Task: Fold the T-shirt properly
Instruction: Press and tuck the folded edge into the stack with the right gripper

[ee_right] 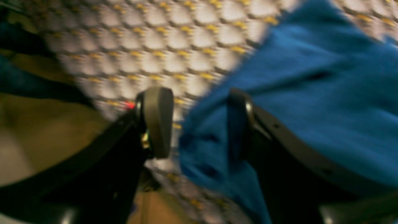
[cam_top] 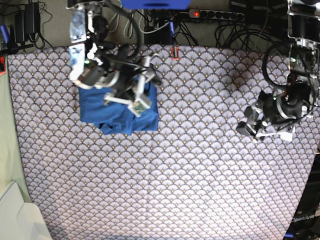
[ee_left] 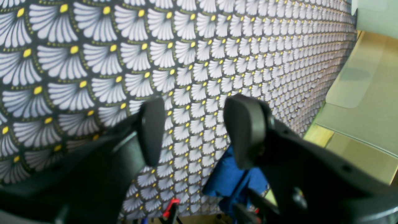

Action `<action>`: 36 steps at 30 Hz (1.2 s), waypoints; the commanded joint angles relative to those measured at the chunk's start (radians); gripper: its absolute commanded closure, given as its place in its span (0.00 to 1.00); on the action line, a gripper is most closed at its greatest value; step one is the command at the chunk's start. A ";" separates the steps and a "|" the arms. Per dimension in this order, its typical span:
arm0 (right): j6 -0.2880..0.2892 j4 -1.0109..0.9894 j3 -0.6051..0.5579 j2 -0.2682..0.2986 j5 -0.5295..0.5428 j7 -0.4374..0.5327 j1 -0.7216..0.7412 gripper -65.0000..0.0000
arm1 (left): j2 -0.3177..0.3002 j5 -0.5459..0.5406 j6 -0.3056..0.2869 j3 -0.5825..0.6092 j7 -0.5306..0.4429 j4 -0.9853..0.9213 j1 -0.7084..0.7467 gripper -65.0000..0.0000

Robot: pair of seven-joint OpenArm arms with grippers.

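Observation:
The T-shirt (cam_top: pixel 119 112) lies as a compact royal-blue bundle on the patterned tablecloth (cam_top: pixel 190 165) at the back left of the base view. My right gripper (cam_top: pixel 139 102) hovers over the shirt's right part. In the blurred right wrist view, the right gripper (ee_right: pixel 200 124) is open and blue fabric (ee_right: pixel 311 93) lies under its right finger and part of the gap. My left gripper (cam_top: pixel 246 125) is far off at the table's right side. In the left wrist view the left gripper (ee_left: pixel 196 133) is open over bare cloth, with the shirt (ee_left: pixel 230 183) small in the distance.
A scallop-patterned cloth covers the whole table. Red clamps (cam_top: pixel 175 51) hold it at the back edge, where a power strip (cam_top: pixel 220 15) and cables lie. A pale box (cam_top: pixel 22 220) stands beyond the table's front left corner.

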 commanded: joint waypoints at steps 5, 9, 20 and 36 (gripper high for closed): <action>-0.001 0.075 0.008 0.024 0.027 0.028 0.075 0.53 | -0.016 -0.078 0.030 -0.010 0.018 0.014 -0.018 0.48; -0.001 0.029 0.061 0.031 0.027 0.026 0.127 0.51 | -0.016 -0.081 0.030 -0.010 0.018 0.014 -0.018 0.48; -0.001 -0.206 0.066 0.033 0.027 0.031 0.297 0.41 | -0.016 -0.081 0.030 -0.010 0.018 0.014 -0.012 0.48; -0.001 -0.427 0.069 0.096 0.027 0.100 0.393 0.41 | -0.016 -0.083 0.030 -0.010 0.018 0.014 -0.021 0.48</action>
